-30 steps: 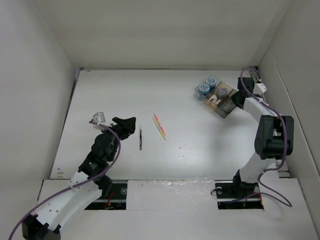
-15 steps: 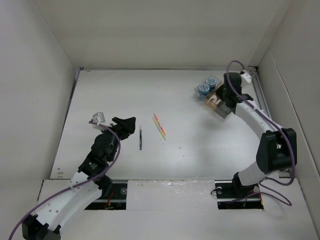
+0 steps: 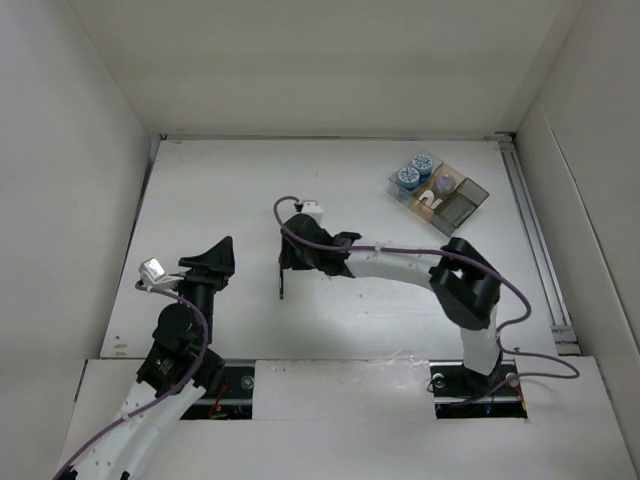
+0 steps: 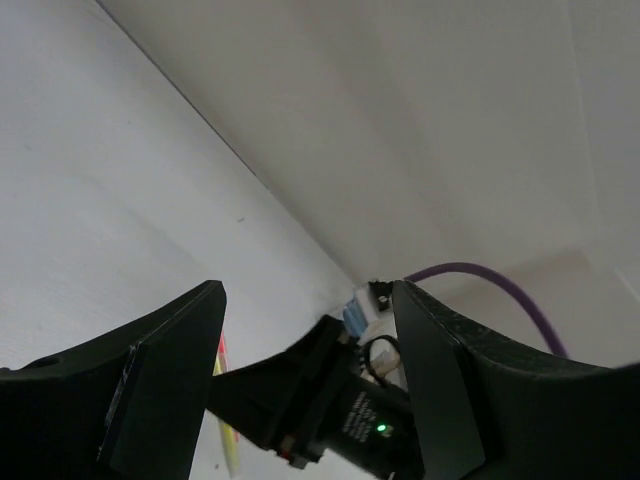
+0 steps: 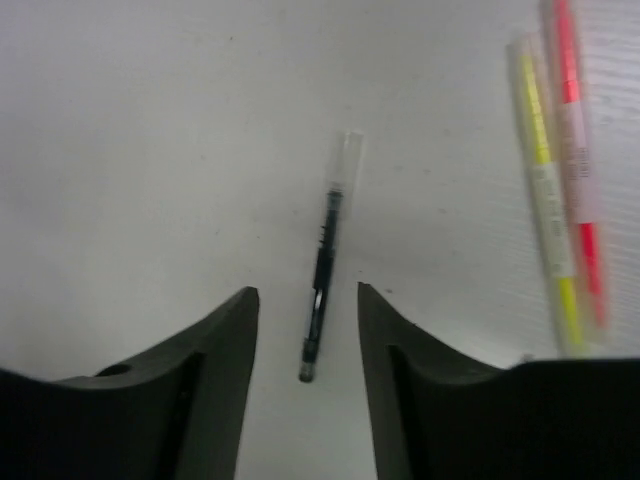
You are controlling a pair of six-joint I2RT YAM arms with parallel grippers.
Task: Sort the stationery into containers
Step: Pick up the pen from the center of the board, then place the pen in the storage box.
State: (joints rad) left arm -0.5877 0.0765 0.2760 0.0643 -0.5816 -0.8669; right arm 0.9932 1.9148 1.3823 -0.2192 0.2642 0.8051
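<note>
A thin dark pen (image 5: 323, 262) lies on the white table, its lower end between the fingertips of my open right gripper (image 5: 305, 300), which hovers just over it. From above, the right gripper (image 3: 289, 258) reaches to mid-table and the dark pen (image 3: 281, 284) pokes out below it. Two slim pens, one yellow (image 5: 545, 190) and one orange-red (image 5: 578, 150), lie side by side to the right. My left gripper (image 3: 220, 250) stands open and empty to the left of the pen. The containers (image 3: 470, 195) sit at the back right, with two blue-and-white rolls (image 3: 407, 178) at their left end.
White walls (image 3: 90, 200) close in the table on three sides. A metal rail (image 3: 532, 245) runs along the right edge. The right arm (image 3: 400, 265) and its purple cable stretch across the middle. The right wrist (image 4: 350, 410) fills the left wrist view between the left gripper (image 4: 305, 295) fingers.
My right arm has swung from the containers at the back right to mid-table over the dark pen, and its jaws have opened. The left arm has drawn back and leftward.
</note>
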